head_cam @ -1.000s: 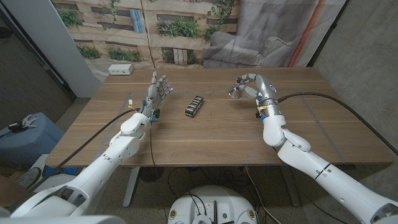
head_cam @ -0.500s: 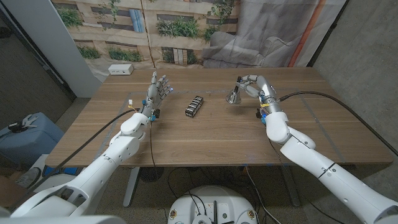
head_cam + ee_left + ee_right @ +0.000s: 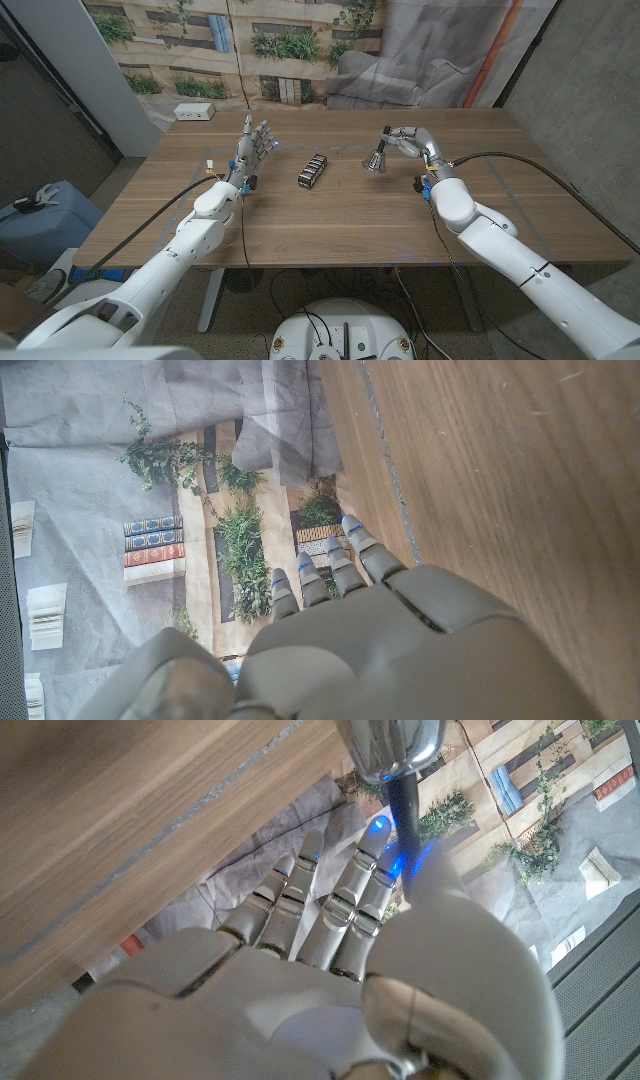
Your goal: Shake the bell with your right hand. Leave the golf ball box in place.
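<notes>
Right hand (image 3: 408, 140): fingers grasping bell (image 3: 376, 160) by its handle, lifted right of box (image 3: 313, 170) for shaking.
Left hand (image 3: 254, 148): fingers released, upright, idle left of box.

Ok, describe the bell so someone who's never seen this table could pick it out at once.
Start at the wooden table and go to its far right part, where the right robot hand reaches in. The bell hangs from that hand by a dark handle. It is a small shiny silver cone, unlike the dark rectangular golf ball box lying at mid-table.
</notes>
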You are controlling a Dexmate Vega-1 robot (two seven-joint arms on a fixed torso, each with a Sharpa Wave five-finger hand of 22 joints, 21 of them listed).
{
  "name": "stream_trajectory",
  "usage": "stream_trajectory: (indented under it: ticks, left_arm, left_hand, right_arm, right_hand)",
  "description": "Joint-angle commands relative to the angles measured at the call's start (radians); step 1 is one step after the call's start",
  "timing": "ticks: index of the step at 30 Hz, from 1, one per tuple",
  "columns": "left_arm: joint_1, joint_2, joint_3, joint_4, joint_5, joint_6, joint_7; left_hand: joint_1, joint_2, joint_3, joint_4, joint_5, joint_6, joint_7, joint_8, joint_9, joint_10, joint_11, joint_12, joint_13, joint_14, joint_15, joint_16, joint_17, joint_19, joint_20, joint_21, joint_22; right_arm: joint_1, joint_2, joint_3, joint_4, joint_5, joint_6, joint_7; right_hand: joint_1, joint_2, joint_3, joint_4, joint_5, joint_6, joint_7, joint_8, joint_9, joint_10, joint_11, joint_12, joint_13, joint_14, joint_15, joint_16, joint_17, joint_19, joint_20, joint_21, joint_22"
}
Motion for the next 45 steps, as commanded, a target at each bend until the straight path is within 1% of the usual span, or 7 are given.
stream_trajectory:
  ticks: [1,12,21,30,31,38,45]
  left_arm:
    - [0.0,-0.001,0.0,0.001,0.0,0.0,0.0]
    - [0.0,0.0,0.0,0.001,0.0,0.0,0.0]
    - [0.0,0.0,0.0,0.001,0.0,0.0,0.0]
    - [0.0,0.0,0.0,0.001,0.0,0.0,0.0]
    - [0.0,0.0,0.0,0.001,0.0,0.0,0.0]
    - [0.0,0.0,0.0,0.0,0.0,0.0,0.0]
    - [0.0,0.0,0.0,0.0,0.0,0.0,0.0]
  left_hand:
    - [0.002,0.01,0.0,0.007,0.006,0.0,-0.008,0.006,0.004,0.003,-0.007,0.006,0.005,0.008,-0.098,0.005,0.005,0.008,0.001,0.007,0.006]
    - [0.002,0.01,0.0,0.007,0.006,0.0,-0.008,0.006,0.004,0.003,-0.005,0.006,0.005,0.008,-0.099,0.005,0.005,0.008,0.001,0.007,0.006]
    - [0.002,0.01,0.0,0.007,0.006,0.0,-0.008,0.005,0.004,0.003,-0.008,0.006,0.005,0.008,-0.098,0.006,0.005,0.008,0.001,0.007,0.006]
    - [0.002,0.01,0.0,0.007,0.006,-0.001,-0.008,0.005,0.004,0.004,-0.005,0.006,0.005,0.008,-0.098,0.005,0.005,0.007,0.001,0.007,0.006]
    - [0.002,0.01,0.0,0.007,0.006,-0.001,-0.008,0.005,0.004,0.004,-0.007,0.006,0.005,0.008,-0.098,0.005,0.005,0.007,0.001,0.007,0.006]
    - [0.002,0.01,0.0,0.007,0.006,-0.001,-0.008,0.005,0.004,0.002,-0.008,0.005,0.005,0.008,-0.098,0.005,0.005,0.007,0.002,0.007,0.006]
    - [0.002,0.01,0.0,0.007,0.007,-0.001,-0.008,0.005,0.004,0.003,-0.005,0.006,0.005,0.008,-0.098,0.005,0.005,0.009,0.001,0.007,0.006]
  right_arm:
    - [-0.027,-0.013,0.044,-0.042,0.207,-0.043,0.059]
    - [-0.024,-0.036,0.033,-0.062,0.248,-0.072,0.036]
    - [-0.006,-0.043,0.009,-0.051,0.233,-0.064,0.014]
    - [0.009,-0.048,-0.01,-0.041,0.202,-0.058,-0.003]
    - [0.011,-0.05,-0.013,-0.04,0.195,-0.058,-0.006]
    - [0.019,-0.049,-0.031,-0.023,0.154,-0.046,-0.023]
    - [0.027,-0.027,-0.057,0.017,0.091,-0.01,-0.06]
  right_hand:
    - [-0.019,0.001,-0.002,0.011,0.004,0.008,0.01,0.001,0.003,0.008,0.003,-0.005,0.001,0.008,-0.14,-0.007,-0.002,-0.002,-0.028,-0.005,0.002]
    - [-0.035,0.005,-0.003,0.013,0.006,0.022,0.019,0.003,0.001,0.024,0.003,0.0,0.003,0.008,-0.145,-0.011,-0.004,-0.01,-0.027,-0.007,0.002]
    - [-0.03,0.004,-0.001,0.005,0.008,0.022,0.017,0.001,0.0,0.025,0.004,-0.002,0.001,0.008,-0.15,-0.009,-0.002,-0.011,-0.025,-0.006,0.002]
    - [-0.011,-0.006,0.0,-0.02,0.009,0.011,0.003,-0.007,-0.001,0.014,0.003,-0.009,0.001,0.002,-0.151,-0.004,0.005,-0.011,-0.023,-0.005,0.001]
    - [-0.002,-0.009,0.002,-0.029,0.009,0.009,0.002,-0.008,0.0,0.011,0.002,-0.012,0.0,-0.003,-0.153,-0.004,0.006,-0.011,-0.021,-0.004,0.001]
    - [0.017,-0.015,0.005,-0.046,0.009,0.005,-0.006,-0.012,0.0,0.005,0.001,-0.015,0.0,-0.008,-0.152,-0.001,0.01,-0.01,-0.019,-0.003,0.001]
    - [0.038,-0.017,0.009,-0.06,0.009,-0.003,-0.014,-0.016,0.001,0.002,0.0,-0.017,0.001,-0.012,-0.153,0.002,0.014,-0.009,-0.019,-0.003,0.001]
